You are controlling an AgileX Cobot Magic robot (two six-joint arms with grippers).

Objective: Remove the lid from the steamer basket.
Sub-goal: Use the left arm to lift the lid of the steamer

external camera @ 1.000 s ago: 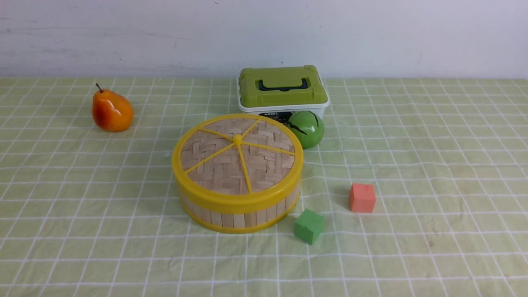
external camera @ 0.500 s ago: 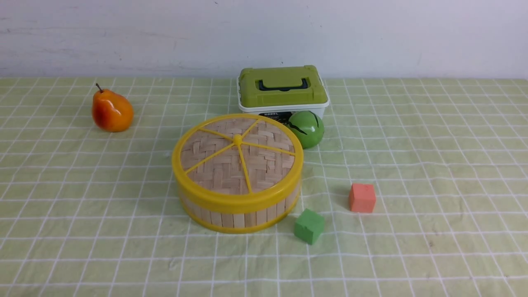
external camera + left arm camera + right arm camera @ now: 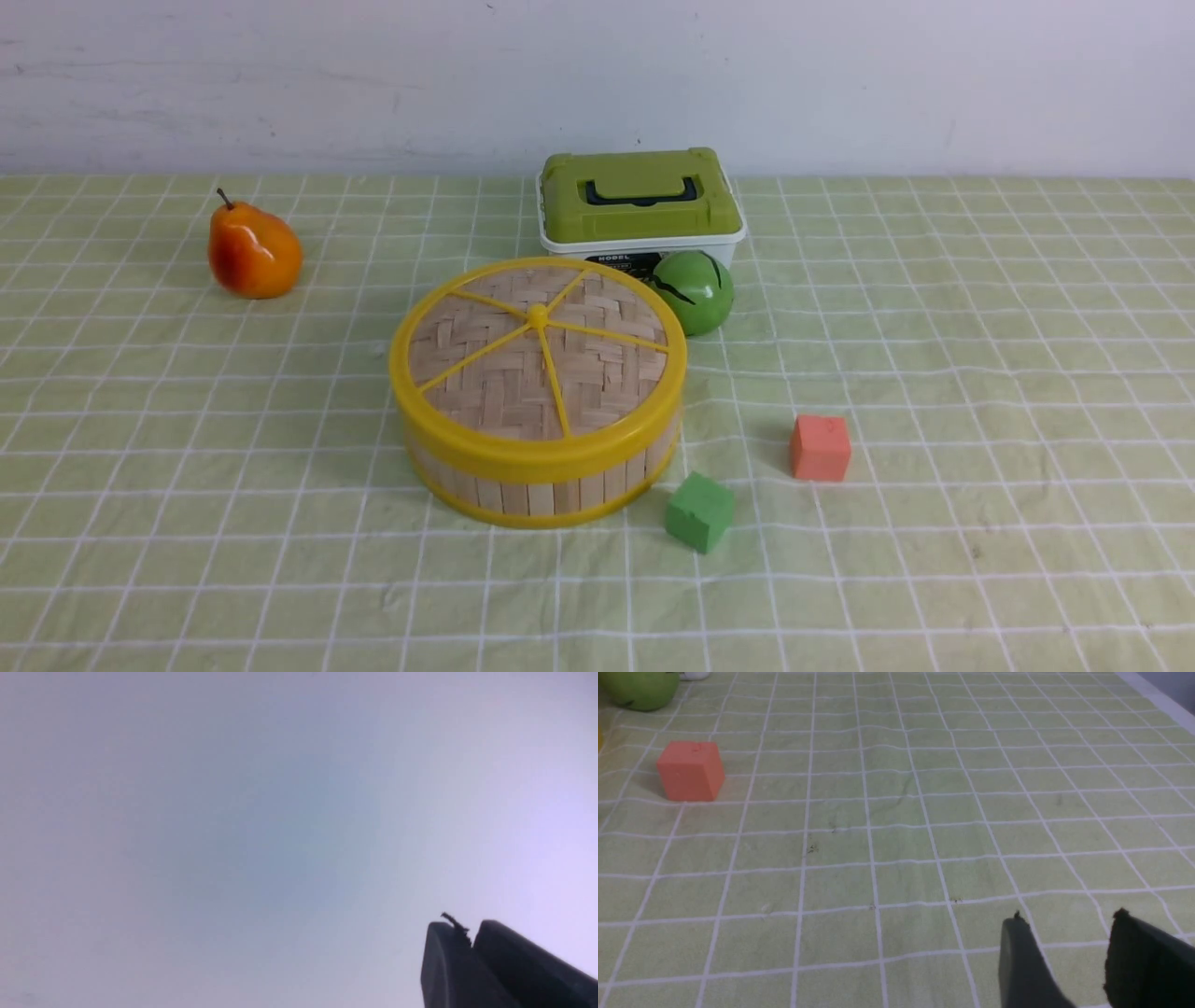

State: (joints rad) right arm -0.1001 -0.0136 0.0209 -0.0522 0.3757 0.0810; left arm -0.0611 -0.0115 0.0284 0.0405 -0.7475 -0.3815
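Observation:
The lid (image 3: 538, 359), woven bamboo with a yellow rim, five spokes and a centre knob, sits on the steamer basket (image 3: 541, 485) in the middle of the table in the front view. Neither arm shows in the front view. My left gripper (image 3: 469, 935) is shut and empty, facing a blank pale wall. My right gripper (image 3: 1069, 928) is open and empty, low over bare cloth, well right of the basket.
A white box with a green lid (image 3: 639, 201) stands behind the basket, a green ball (image 3: 693, 291) beside it. An orange pear (image 3: 252, 252) lies far left. A green cube (image 3: 699, 511) and a red cube (image 3: 820, 447) (image 3: 691, 771) lie right of the basket.

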